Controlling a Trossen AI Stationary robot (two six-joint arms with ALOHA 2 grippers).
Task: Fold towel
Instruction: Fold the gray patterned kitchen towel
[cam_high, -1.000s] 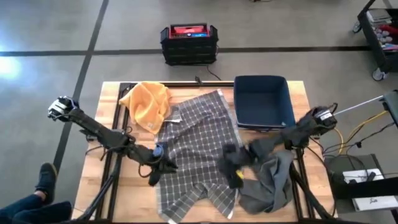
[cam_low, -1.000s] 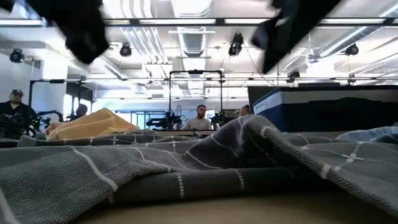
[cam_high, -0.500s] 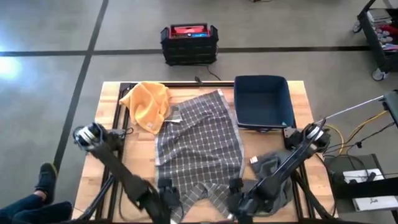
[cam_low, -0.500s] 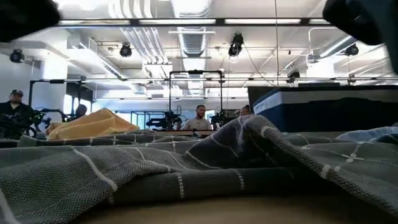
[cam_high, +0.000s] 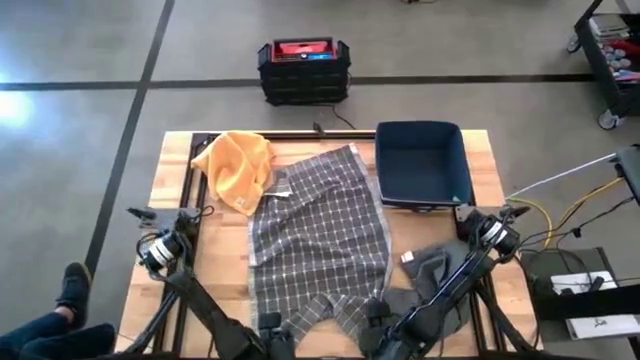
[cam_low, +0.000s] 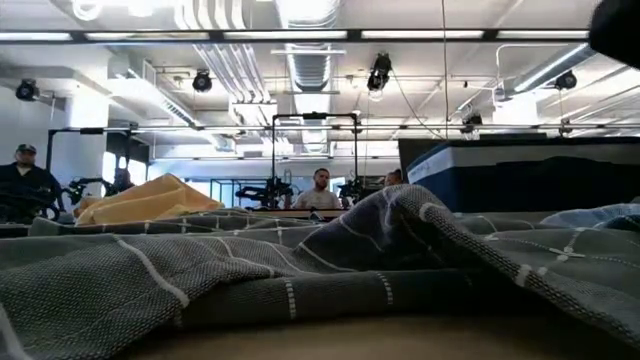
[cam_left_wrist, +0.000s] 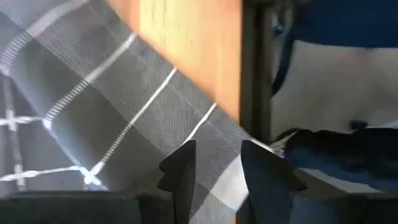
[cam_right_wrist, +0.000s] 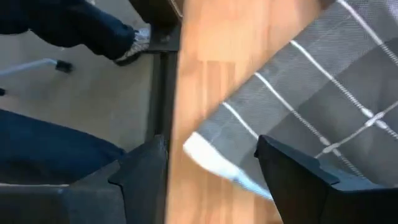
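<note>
Grey checked towel (cam_high: 318, 240) lies spread along the middle of the wooden table (cam_high: 180, 180), its near hem rumpled at the table's front edge. A crumpled yellow cloth (cam_high: 238, 168) sits at its far left corner, touching it, and a dark blue bin (cam_high: 423, 165) stands just beside its far right corner. A plain grey cloth (cam_high: 440, 285) is heaped near the towel's near right side.

Left gripper (cam_high: 272, 335) is at the table's front edge over the towel's near left corner. In the left wrist view its jaws stand slightly apart with the towel's edge beneath them, holding nothing. Right gripper (cam_high: 378, 322) is at the front edge by the near right corner. In the right wrist view its jaws are spread wide on either side of a white-hemmed towel corner, not gripping it.

Beyond the front edge, the wrist views show dark blue trousers (cam_right_wrist: 50, 149) and a shoe (cam_high: 72, 284) on the floor.
</note>
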